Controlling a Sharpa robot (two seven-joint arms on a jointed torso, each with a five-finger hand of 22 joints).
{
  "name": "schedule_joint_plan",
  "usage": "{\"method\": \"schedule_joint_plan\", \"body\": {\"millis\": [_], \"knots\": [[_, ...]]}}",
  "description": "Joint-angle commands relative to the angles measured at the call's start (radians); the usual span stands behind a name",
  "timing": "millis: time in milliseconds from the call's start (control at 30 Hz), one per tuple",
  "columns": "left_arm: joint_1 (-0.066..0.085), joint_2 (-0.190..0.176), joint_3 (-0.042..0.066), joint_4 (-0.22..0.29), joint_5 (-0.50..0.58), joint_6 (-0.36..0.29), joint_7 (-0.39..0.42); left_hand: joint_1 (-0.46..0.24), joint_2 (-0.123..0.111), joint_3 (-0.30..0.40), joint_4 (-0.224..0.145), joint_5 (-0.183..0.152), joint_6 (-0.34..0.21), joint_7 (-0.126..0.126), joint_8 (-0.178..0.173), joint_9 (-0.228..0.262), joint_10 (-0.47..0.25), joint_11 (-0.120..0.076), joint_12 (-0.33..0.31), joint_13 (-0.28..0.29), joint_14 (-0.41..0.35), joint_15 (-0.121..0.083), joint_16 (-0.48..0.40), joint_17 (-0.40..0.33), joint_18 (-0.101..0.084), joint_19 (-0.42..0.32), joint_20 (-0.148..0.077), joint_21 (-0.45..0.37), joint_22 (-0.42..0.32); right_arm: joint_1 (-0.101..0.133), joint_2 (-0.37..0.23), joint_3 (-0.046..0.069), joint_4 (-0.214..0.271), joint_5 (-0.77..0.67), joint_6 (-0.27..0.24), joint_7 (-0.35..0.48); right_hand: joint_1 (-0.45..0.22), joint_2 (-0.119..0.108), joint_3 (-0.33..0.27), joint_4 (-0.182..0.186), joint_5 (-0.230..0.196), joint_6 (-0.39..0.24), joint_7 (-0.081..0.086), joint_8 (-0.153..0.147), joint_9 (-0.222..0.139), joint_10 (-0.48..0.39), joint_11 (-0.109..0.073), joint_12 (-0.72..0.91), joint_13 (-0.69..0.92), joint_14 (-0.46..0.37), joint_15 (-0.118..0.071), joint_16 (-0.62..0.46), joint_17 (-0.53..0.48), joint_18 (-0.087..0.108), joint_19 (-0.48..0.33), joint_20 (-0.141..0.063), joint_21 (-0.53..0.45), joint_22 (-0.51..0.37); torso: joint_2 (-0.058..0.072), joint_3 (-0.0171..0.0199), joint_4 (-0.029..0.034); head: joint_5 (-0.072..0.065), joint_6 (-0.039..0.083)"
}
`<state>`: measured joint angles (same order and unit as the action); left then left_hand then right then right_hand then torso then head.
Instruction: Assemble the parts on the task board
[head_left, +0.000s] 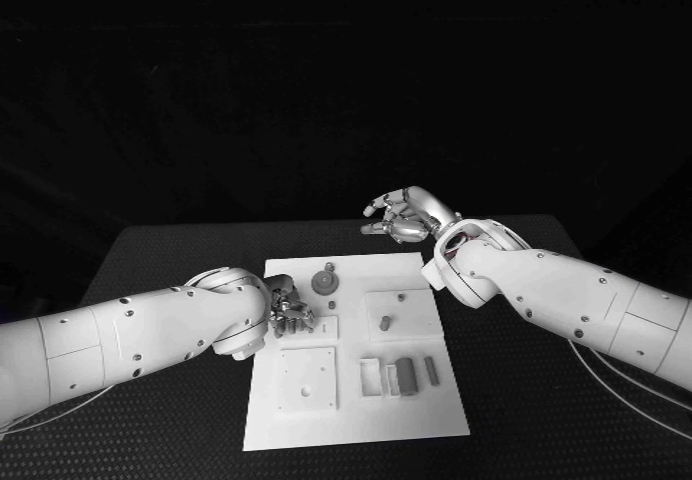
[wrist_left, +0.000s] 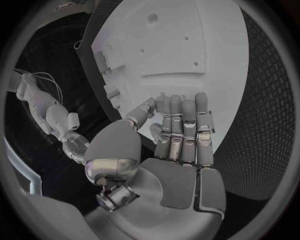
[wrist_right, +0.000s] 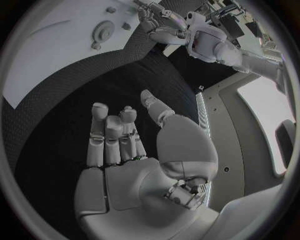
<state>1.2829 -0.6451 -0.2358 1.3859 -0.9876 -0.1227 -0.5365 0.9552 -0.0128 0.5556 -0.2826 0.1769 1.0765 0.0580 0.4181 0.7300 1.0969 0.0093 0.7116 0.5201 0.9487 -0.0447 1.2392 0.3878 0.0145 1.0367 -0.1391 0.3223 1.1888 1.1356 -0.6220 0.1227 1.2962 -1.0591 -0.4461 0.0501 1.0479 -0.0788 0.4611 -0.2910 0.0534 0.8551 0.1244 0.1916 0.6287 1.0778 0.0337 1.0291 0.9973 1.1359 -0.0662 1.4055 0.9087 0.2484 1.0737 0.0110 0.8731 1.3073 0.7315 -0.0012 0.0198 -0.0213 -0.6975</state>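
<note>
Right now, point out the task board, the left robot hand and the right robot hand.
task board (head_left: 433, 415): head view, bare near corner of the plate.
left robot hand (head_left: 289, 310): head view, middle of hand.
right robot hand (head_left: 408, 214): head view, middle of hand.

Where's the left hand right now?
In the head view the left hand sits at the task board's left edge, beside the round grey part, most likely holding something.

The task board (head_left: 418, 405) lies mid-table (head_left: 159, 250); the left hand (head_left: 286, 308) is over its left edge, the right hand (head_left: 407, 214) beyond its far edge.
</note>
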Motion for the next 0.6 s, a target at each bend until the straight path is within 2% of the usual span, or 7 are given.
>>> {"method": "schedule_joint_plan", "body": {"millis": [33, 267, 600], "knots": [[-0.002, -0.001, -0.001, -0.005, 0.042, 0.019, -0.002, 0.021, 0.024, 0.008, -0.002, 0.005, 0.008, -0.004, 0.007, 0.005, 0.000, -0.003, 0.007, -0.002, 0.000, -0.006, 0.005, -0.002, -0.014, 0.002, -0.006, 0.007, 0.002, 0.000, 0.001, 0.001, 0.000, -0.001, 0.013, 0.003, -0.001, 0.011, -0.007, 0.001, -0.003, -0.020, 0.030, -0.005, -0.001, 0.000, 0.006, 0.004, -0.002, 0.006, -0.002, 0.000, -0.001, 0.013, 0.002, -0.004, -0.004, 0.007, 0.000, 0.0002, 0.0003, 0.000, -0.001], [-0.002, -0.001, -0.001, -0.011, 0.097, 0.032, -0.009, 0.024, 0.026, 0.009, -0.004, 0.005, 0.010, -0.005, 0.008, 0.007, 0.001, -0.004, 0.009, -0.004, 0.000, -0.007, 0.009, -0.003, -0.014, 0.003, -0.007, 0.008, 0.005, 0.000, 0.002, 0.001, -0.001, -0.001, 0.014, 0.002, -0.001, 0.012, -0.007, 0.001, -0.003, -0.020, 0.030, -0.005, -0.001, -0.001, 0.006, 0.004, -0.002, 0.006, -0.002, 0.000, -0.001, 0.013, 0.002, -0.004, -0.005, 0.007, 0.000, 0.0002, 0.0005, -0.001, -0.002], [-0.002, 0.001, -0.001, -0.015, 0.104, 0.054, -0.018, 0.024, 0.027, 0.009, -0.004, 0.004, 0.010, -0.005, 0.008, 0.007, 0.001, -0.004, 0.010, -0.005, 0.000, -0.007, 0.011, -0.004, -0.014, 0.003, -0.007, 0.009, 0.007, 0.000, 0.003, 0.001, -0.001, -0.001, 0.015, 0.002, -0.001, 0.012, -0.008, 0.001, -0.003, -0.019, 0.030, -0.005, -0.001, -0.001, 0.006, 0.004, -0.002, 0.006, -0.002, 0.001, -0.001, 0.013, 0.002, -0.004, -0.005, 0.007, 0.000, 0.0005, -0.0002, 0.000, -0.003]]}}
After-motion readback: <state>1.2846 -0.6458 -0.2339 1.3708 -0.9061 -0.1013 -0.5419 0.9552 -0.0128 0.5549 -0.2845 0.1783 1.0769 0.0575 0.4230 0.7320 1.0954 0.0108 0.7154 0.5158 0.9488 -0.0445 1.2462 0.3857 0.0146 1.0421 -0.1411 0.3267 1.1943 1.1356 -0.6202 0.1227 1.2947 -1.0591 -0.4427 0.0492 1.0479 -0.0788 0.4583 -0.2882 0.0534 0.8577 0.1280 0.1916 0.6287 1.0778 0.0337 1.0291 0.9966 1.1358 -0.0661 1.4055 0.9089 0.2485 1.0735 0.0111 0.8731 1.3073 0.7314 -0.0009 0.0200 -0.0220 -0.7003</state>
